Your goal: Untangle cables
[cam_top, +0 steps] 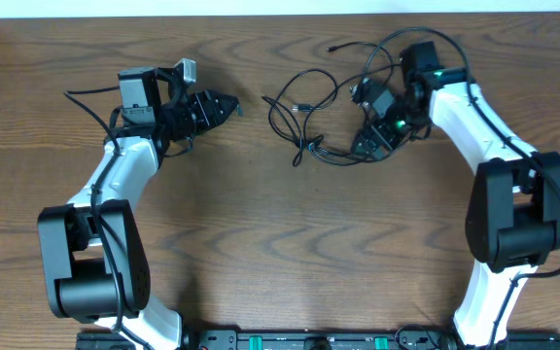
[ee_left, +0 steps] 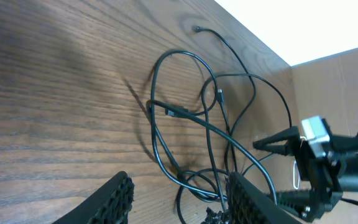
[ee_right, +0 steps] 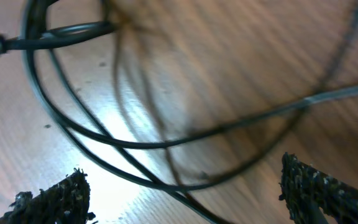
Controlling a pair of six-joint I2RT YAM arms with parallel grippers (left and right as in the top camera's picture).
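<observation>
Wood-grain table (cam_top: 261,253) is seen beneath both arms. At the left, the left arm (cam_top: 115,185) is raised from its base at the near edge, bent at the elbow and stretched toward the middle of the table, with its wrist turned level. The left gripper (cam_top: 224,105) is pointed at the cables (cam_top: 304,112) but is kept apart from them, over bare wood. In the left wrist view its two fingers (ee_left: 114,202) are seen spread, and nothing is clamped between them; the cables (ee_left: 185,112) are laid out just ahead.

In the middle, toward the far side of the table, thin black cables are heaped in overlapping loops. One small plug end (cam_top: 331,46) is trailed out toward the far edge.

At the right, the right arm (cam_top: 484,117) is lifted from its base, reached far forward and folded back down at the wrist, so that the right gripper (cam_top: 369,144) is held low over the right side of the tangle. In the right wrist view its fingers (ee_right: 55,199) are set wide apart, with blurred cable strands (ee_right: 135,143) crossing the wood between them. Whether the strands are touched cannot be told.
</observation>
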